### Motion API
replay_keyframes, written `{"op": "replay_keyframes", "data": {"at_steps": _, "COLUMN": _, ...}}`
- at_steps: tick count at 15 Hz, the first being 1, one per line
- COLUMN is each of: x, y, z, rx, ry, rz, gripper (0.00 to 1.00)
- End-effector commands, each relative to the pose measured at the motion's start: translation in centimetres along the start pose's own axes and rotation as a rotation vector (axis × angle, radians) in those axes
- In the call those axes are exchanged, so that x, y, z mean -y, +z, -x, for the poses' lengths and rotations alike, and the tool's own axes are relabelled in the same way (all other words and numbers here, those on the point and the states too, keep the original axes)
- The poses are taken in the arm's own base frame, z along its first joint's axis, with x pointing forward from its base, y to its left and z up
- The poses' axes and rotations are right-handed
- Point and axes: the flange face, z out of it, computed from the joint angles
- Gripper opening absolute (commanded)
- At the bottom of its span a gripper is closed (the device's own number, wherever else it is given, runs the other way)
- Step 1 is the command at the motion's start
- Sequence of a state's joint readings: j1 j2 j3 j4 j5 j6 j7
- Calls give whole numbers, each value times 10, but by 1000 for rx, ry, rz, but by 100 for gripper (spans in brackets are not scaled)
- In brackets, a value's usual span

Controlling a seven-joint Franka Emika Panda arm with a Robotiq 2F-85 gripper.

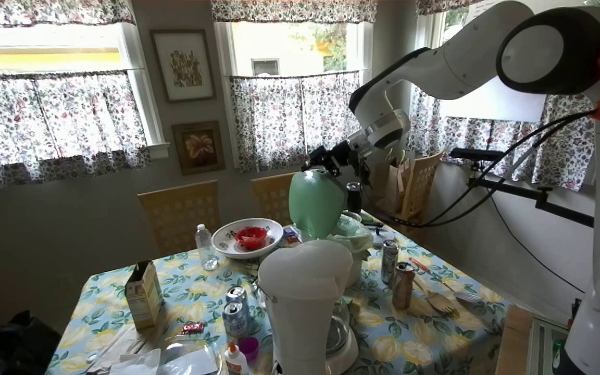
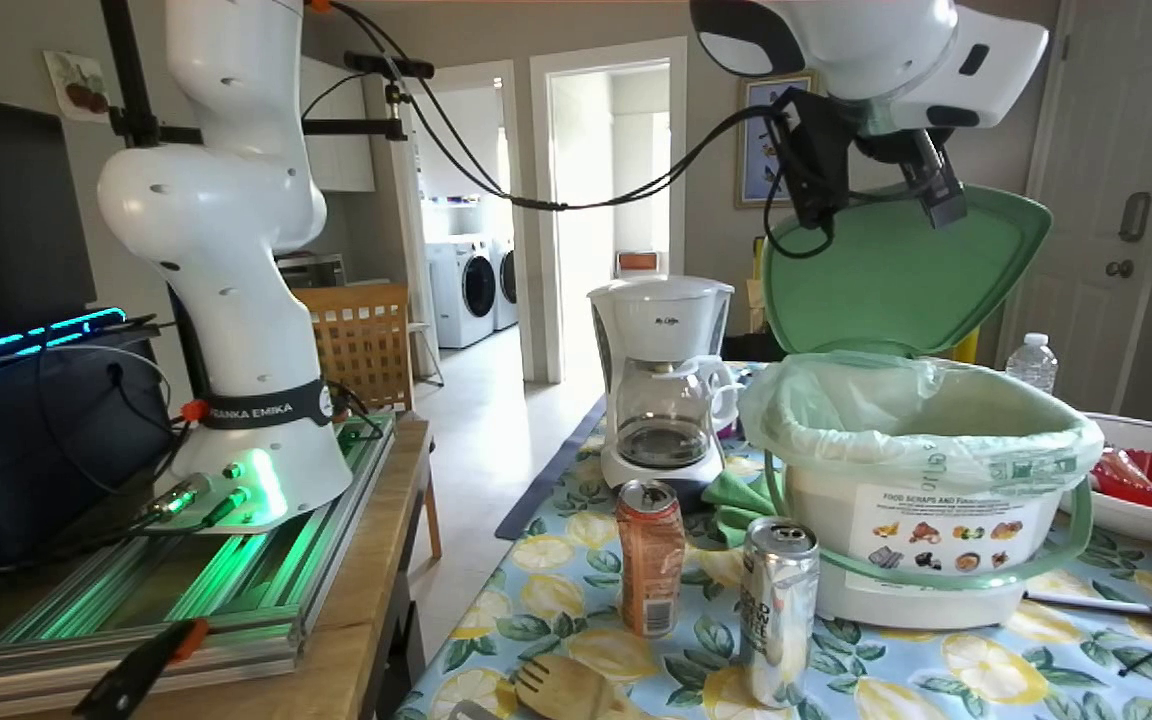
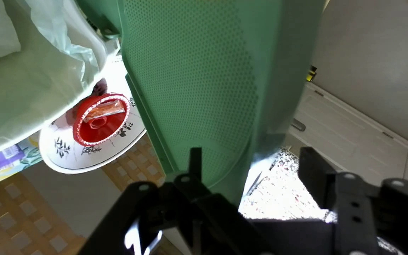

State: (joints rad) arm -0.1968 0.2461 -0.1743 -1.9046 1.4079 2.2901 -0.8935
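Note:
My gripper (image 3: 252, 159) is open in the wrist view. The raised green lid (image 3: 197, 78) of a bin shows beside and between its two fingers. One finger overlaps the lid's perforated inner face, and the other stands out past its edge. I cannot tell whether either finger touches it. In both exterior views the gripper (image 1: 323, 160) (image 2: 941, 205) is at the top of the lid (image 1: 313, 203) (image 2: 896, 275). The lid stands upright and tilted back on the white bin (image 2: 836, 505). A pale green bag (image 2: 836, 400) lines the bin, which is open at the top.
A white coffee maker (image 2: 661, 320) stands beside the bin. A brown can (image 2: 651, 560) and a silver can (image 2: 779, 620) stand in front. A white bowl (image 3: 66, 156) holds a red dish (image 3: 97, 132). A water bottle (image 1: 206, 249) and a box (image 1: 144, 297) stand on the tablecloth.

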Motion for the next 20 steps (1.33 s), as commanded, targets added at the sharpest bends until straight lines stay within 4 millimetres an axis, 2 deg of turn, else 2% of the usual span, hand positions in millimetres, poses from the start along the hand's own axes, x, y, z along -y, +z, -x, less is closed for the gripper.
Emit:
{"op": "replay_keyframes", "data": {"at_steps": 1, "x": 14, "y": 1, "z": -2, "rx": -4, "ry": -34, "rz": -2, "gripper": 71}}
{"op": "replay_keyframes", "data": {"at_steps": 17, "x": 37, "y": -13, "z": -9, "rx": -34, "ry": -93, "rz": -28, "gripper": 70}}
{"op": "replay_keyframes", "data": {"at_steps": 18, "x": 38, "y": -13, "z": -9, "rx": -34, "ry": -95, "rz": -28, "gripper": 71}}
{"op": "replay_keyframes", "data": {"at_steps": 20, "x": 38, "y": -14, "z": -9, "rx": -37, "ry": -101, "rz": -26, "gripper": 80}}
